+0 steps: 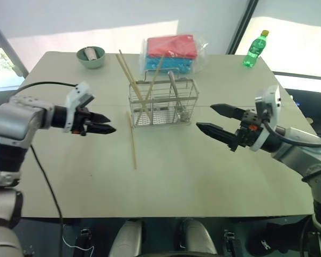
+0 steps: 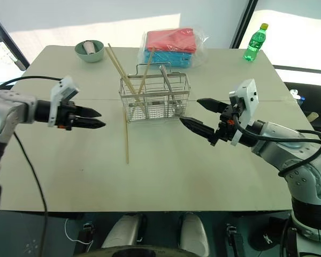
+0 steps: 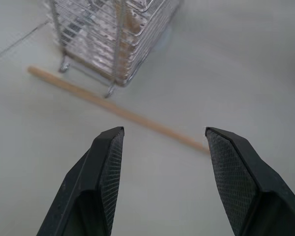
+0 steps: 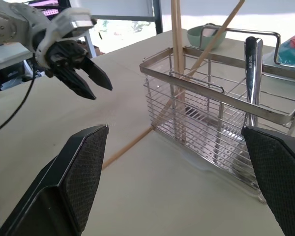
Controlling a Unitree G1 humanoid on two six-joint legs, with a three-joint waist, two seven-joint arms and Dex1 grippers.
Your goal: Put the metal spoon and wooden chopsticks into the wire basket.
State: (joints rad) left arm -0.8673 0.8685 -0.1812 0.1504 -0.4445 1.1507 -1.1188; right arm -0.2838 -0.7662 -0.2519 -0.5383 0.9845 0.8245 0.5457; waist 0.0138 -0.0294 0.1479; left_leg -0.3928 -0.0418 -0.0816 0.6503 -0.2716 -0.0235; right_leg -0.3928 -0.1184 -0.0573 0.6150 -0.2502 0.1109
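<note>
the right gripper [image 1: 213,118] hangs nearest the camera, over the desk [image 1: 203,176], its jaws spread wide and holding nothing, pointing toward the wire basket [image 1: 161,103]. the left gripper [image 1: 107,123] hovers on the other side of the basket, jaws parted and empty. the basket stands upright near the middle of the desk. the metal spoon [image 1: 176,95] stands in its right part, handle up. several wooden chopsticks [image 1: 132,80] lean inside the left part, their tops sticking out above the rim. one more chopstick [image 1: 132,140] lies flat on the desk just beside the basket's left end, near the left gripper. behind the basket sit a red and blue packaged stack [image 1: 171,53], a green bowl [image 1: 91,57] and a green bottle [image 1: 255,49].
</note>
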